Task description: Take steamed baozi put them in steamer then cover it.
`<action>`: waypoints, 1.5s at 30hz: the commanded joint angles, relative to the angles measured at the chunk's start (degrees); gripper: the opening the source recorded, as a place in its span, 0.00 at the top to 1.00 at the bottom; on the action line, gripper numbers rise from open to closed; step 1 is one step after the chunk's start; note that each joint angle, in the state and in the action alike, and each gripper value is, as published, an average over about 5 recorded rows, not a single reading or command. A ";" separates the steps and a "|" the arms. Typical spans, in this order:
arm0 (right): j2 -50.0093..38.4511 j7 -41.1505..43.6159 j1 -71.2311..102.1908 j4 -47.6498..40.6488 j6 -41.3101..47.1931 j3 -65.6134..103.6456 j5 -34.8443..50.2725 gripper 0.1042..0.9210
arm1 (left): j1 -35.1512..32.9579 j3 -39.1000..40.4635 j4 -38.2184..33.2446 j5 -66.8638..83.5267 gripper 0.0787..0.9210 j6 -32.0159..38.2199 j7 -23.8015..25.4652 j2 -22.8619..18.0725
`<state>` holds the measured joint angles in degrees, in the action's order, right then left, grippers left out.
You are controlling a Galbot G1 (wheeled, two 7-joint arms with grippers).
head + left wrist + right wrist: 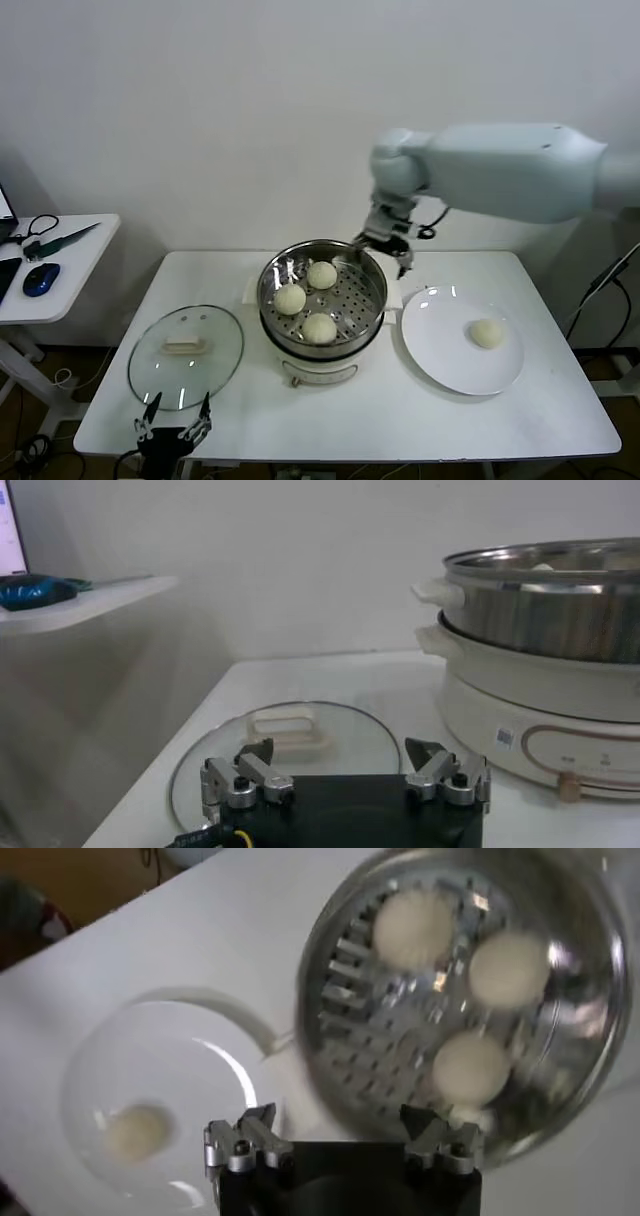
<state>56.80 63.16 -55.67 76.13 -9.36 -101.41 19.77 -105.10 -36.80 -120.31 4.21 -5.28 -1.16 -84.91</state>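
Observation:
Three cream-white baozi [322, 274] [290, 298] [319, 327] lie on the perforated tray of the steel steamer [372, 293] at the table's middle. They also show in the right wrist view [414, 928]. A fourth baozi [487, 333] sits on the white plate [440, 340], and shows in the right wrist view [138, 1132]. My right gripper [384, 244] is open and empty, raised above the steamer's far right rim. My left gripper [176, 420] is open and empty, parked low at the table's front left, just before the glass lid [186, 355].
The glass lid with its cream handle [288, 730] lies flat on the white table [330, 410] left of the steamer. A side table [60, 270] with a blue mouse [41, 279] stands at the far left. A wall closes the back.

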 commanded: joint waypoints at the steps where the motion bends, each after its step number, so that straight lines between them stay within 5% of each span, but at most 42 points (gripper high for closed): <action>1: -22.19 -1.32 4.34 -2.92 14.14 -4.45 3.61 0.12 | -0.08 -0.03 0.11 -0.07 0.12 0.09 -0.02 0.07; 17: -20.20 -3.58 36.64 -18.72 15.32 23.11 -7.51 0.12 | -0.20 -0.13 0.21 -0.18 0.12 -0.57 0.12 -0.56; 45: -11.59 -6.37 45.45 -27.53 14.30 31.42 -10.45 0.16 | -0.20 -0.34 1.71 -0.64 0.12 -0.51 0.03 -0.89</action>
<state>44.30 57.40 -12.36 50.35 4.81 -71.88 10.05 -105.19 -37.16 -118.64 3.60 -5.78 -1.13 -85.87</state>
